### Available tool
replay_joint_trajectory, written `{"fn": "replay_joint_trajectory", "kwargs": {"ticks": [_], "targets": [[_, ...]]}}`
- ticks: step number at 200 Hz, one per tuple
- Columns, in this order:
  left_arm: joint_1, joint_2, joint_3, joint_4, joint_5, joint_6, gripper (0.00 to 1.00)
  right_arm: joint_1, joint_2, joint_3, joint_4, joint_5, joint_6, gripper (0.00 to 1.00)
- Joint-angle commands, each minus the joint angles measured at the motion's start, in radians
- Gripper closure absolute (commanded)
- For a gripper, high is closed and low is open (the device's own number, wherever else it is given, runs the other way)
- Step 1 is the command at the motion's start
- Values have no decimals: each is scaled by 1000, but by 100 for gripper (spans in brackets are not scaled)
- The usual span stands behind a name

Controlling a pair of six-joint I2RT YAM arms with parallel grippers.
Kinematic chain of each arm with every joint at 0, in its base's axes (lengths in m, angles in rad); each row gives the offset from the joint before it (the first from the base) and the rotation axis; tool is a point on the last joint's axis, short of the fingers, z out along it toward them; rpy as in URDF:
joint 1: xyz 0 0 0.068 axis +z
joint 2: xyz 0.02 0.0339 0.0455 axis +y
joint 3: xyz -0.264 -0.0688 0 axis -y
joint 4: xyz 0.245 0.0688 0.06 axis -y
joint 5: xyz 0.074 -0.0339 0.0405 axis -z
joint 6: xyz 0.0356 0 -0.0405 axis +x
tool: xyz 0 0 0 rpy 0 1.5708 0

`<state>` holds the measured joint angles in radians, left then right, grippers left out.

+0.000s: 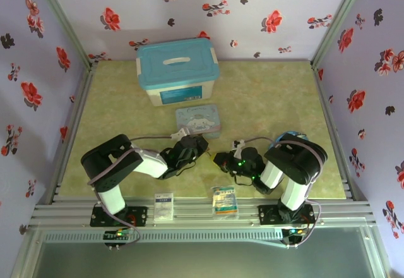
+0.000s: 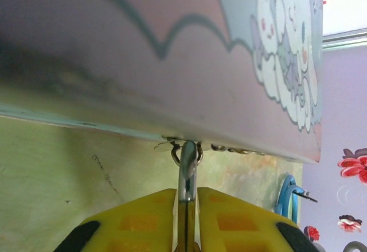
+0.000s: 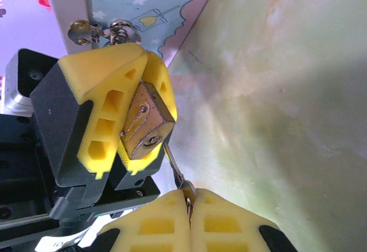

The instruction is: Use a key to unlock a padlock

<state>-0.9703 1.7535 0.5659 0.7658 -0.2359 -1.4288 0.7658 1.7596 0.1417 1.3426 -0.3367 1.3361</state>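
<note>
Left tool (image 3: 137, 74) clamps the padlock (image 3: 144, 120), keyhole (image 3: 152, 141) facing the right tool (image 3: 189, 209), which pinches the key (image 3: 174, 163), not yet inserted.

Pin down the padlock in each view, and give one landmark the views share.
Top external: too small to make out; at the left gripper tip, below the tin.
Left wrist: padlock shackle, bottom centre.
Right wrist: brass body centre-left, in the left gripper.
Shared landmark: the tin.
</note>
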Motion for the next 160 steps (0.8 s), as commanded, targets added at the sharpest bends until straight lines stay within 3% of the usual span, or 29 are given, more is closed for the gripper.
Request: {"fn": "replay_joint_trajectory", "kwargs": {"ticks": [1, 160], "targets": [[2, -16, 5, 71, -34, 4, 100, 1, -16, 14, 43, 19, -20, 100], [-5, -21, 0, 92, -39, -16, 100, -16, 1, 25, 44, -10, -24, 100]]}}
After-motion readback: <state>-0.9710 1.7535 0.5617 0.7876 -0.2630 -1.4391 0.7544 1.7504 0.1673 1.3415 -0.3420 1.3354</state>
